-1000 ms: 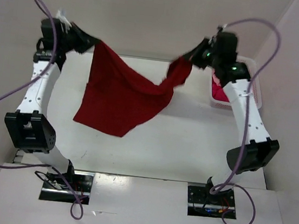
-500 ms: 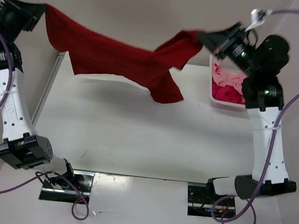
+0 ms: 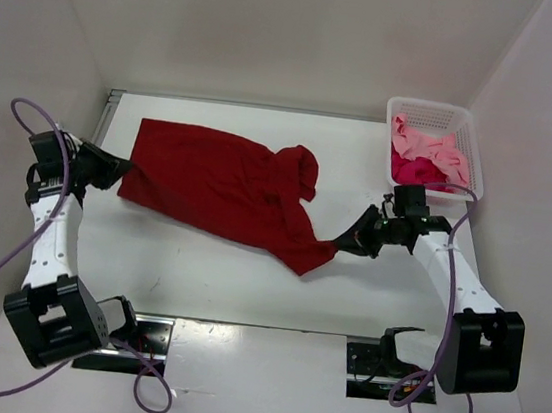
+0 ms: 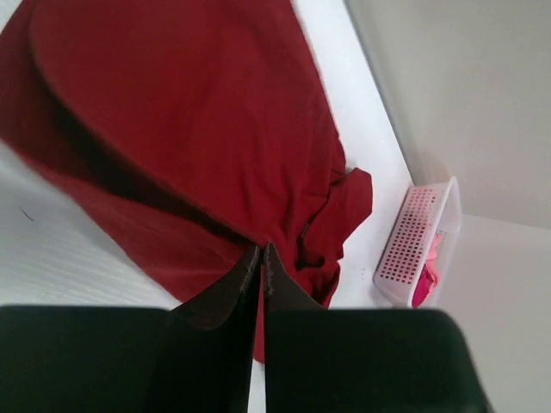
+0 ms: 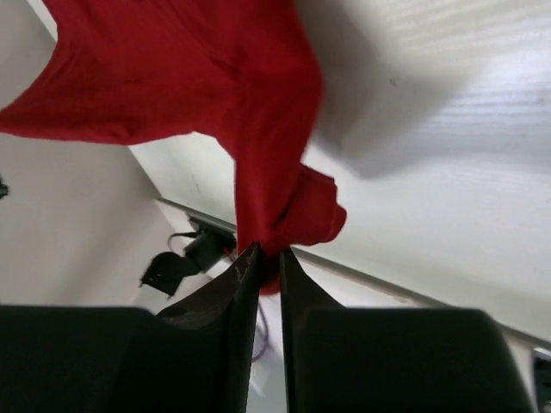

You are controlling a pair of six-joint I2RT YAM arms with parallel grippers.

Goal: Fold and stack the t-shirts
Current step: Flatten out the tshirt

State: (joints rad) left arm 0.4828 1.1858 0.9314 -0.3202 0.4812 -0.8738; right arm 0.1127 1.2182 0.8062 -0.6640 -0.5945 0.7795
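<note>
Fingers [image 4: 219, 297] of the left gripper [image 3: 111, 168] pinch the dark red t-shirt [image 3: 208, 183] at its left edge; the right gripper [image 3: 350, 242] nips its near-right corner. White table [image 3: 198, 268] shows between the shirt, spread mid-table, and the near edge. The far-right mesh basket [image 3: 473, 140] holds the pink t-shirt [image 3: 434, 150] and crimson t-shirt [image 3: 413, 170].

- White-shelled left arm [image 3: 50, 239]: slim tubular links between blocky black joint housings, the largest black block [image 3: 53, 318] by its base.
- White-shelled right arm [image 3: 449, 273]: the same build, with a big square black elbow housing [image 3: 485, 351].
- Thin purple cable [image 3: 29, 102]: one runs in loose loops along each arm.
- Matt black left gripper [image 4: 261, 249] and matt black right gripper [image 5: 269, 251]: flat fingers tapering to narrow tips, broad black body behind.
- Dark metal base plate [image 3: 123, 342]: one under each arm.
</note>
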